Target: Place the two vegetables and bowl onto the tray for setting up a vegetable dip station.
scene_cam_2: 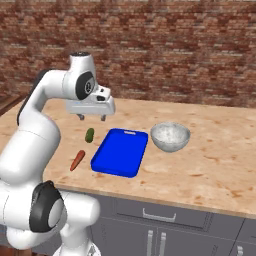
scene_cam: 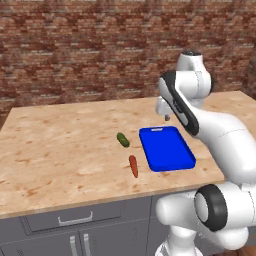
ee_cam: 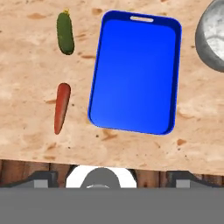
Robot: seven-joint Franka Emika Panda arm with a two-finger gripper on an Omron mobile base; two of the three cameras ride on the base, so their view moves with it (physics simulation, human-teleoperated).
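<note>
In the hand view the bowl (ee_cam: 213, 39), right of the tray (ee_cam: 135, 70), is cut off by the picture's edge. In the left base view the arm hides the counter right of the tray.

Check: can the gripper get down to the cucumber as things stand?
Probably yes. The gripper hangs open above the counter, and the cucumber lies alone, apart from the carrot and tray.
</note>
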